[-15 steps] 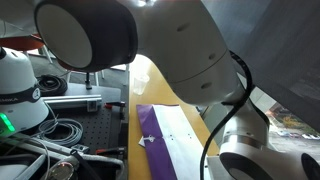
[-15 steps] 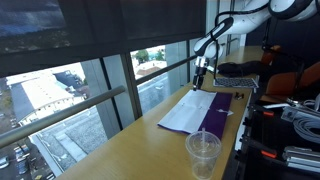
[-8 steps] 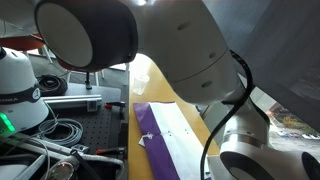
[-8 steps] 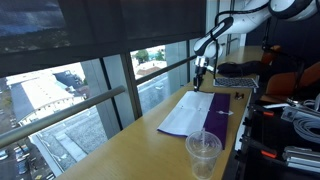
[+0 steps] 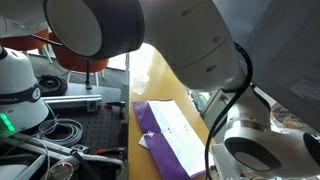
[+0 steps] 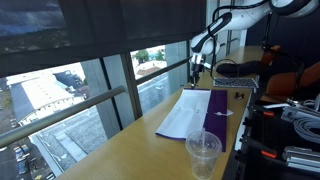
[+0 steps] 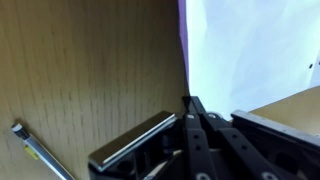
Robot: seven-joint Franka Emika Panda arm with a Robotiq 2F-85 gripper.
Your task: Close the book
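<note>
The book [image 6: 190, 112] lies open and flat on the yellow-wood tabletop [image 6: 150, 150], its white pages up and the purple cover [image 6: 218, 110] along one side. It also shows in an exterior view as white pages [image 5: 172, 128] framed in purple. My gripper [image 6: 196, 78] hangs over the book's far end. In the wrist view my gripper [image 7: 190, 101] is shut, with its tips right at the purple edge [image 7: 184, 50] of the white page [image 7: 250, 50]. Whether a page is pinched between them, I cannot tell.
A clear plastic cup [image 6: 203, 152] stands on the tabletop at the near end, just past the book. A thin metal rod [image 7: 35, 150] lies on the wood beside the gripper. Cables [image 5: 60, 130] and a white domed device [image 5: 20, 85] crowd the black bench next to the table. Windows [image 6: 90, 90] line the table's other side.
The jaws have gone from open to shut at the book's far edge. The arm has shifted slightly; the book still lies open and flat.
</note>
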